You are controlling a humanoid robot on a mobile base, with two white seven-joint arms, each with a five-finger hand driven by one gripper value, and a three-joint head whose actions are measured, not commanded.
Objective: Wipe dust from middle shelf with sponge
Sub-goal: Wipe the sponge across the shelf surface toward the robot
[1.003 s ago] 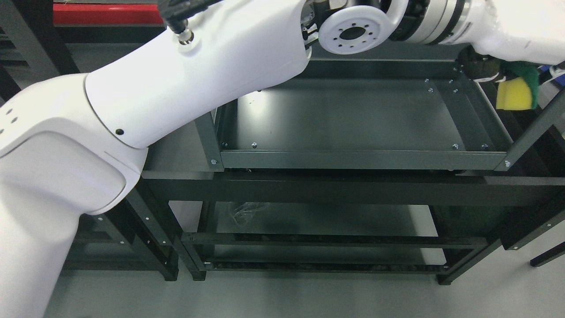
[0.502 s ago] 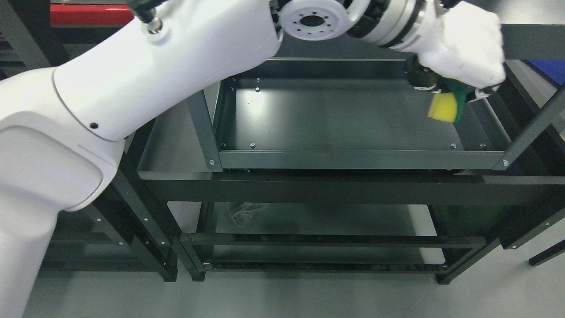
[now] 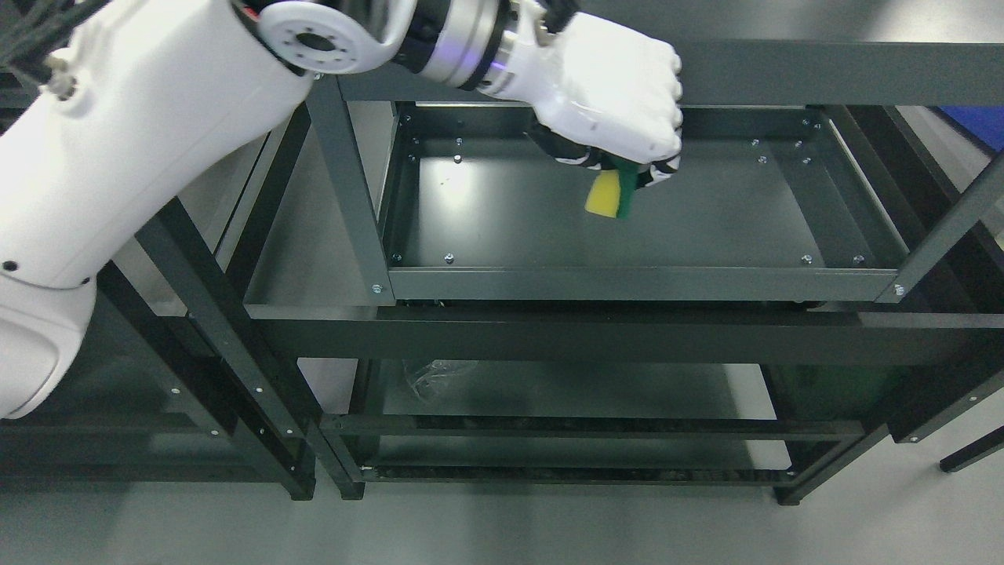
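Observation:
My left arm comes in from the left and reaches across the top of the view. Its white hand is curled shut on a yellow sponge with a green scouring side. The sponge hangs from the fist over the middle of a dark metal shelf tray. I cannot tell whether the sponge touches the shelf surface. A bright glare patch lies on the tray's left part. My right arm does not show.
A dark upright post stands at the tray's left front corner and another at its right. A top crossbar runs behind the hand. A lower shelf holds a crumpled clear plastic piece. Grey floor lies below.
My left hand has swept the sponge from beyond the shelf's right edge leftward to over the tray's middle. The arm has swung left with it.

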